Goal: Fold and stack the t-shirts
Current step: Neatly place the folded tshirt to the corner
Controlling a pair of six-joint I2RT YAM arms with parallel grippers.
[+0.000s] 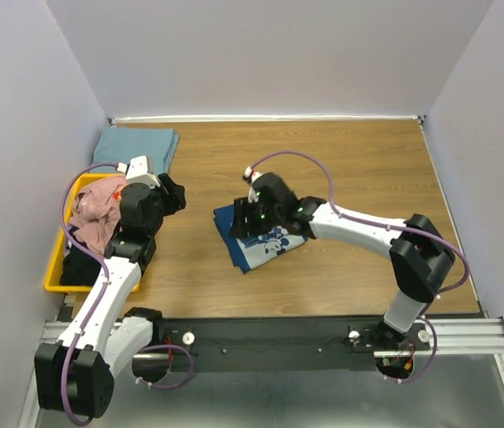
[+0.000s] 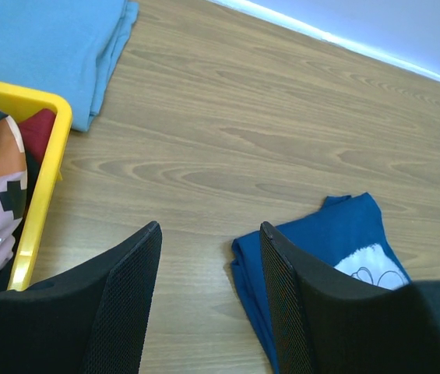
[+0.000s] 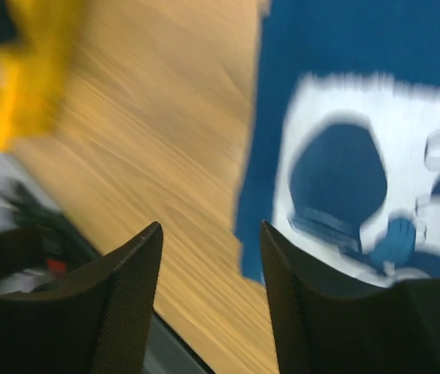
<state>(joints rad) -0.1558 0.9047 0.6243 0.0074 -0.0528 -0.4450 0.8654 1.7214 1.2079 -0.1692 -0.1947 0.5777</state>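
1. Navy t-shirt point(image 1: 260, 239) lies folded at mid-table. Right gripper point(image 3: 210, 234) hovers over its edge, jaws apart, empty.
2. Left gripper point(image 2: 209, 234) is parted and empty, beside yellow bin point(image 2: 44, 187).
3. Cloth looks soft, light and limp; best pinched at a doubled edge, through all layers.

White-and-black arms point(image 1: 109, 285), purple cables point(image 1: 301, 154), black mesh-textured claw fingers point(image 2: 126, 312).

Inspection finds no legible text, label, brand, number or sign in any view. The navy t-shirt point(image 1: 234, 245) bears a white cartoon print point(image 1: 274, 242) only; no lettering is discernible on it.
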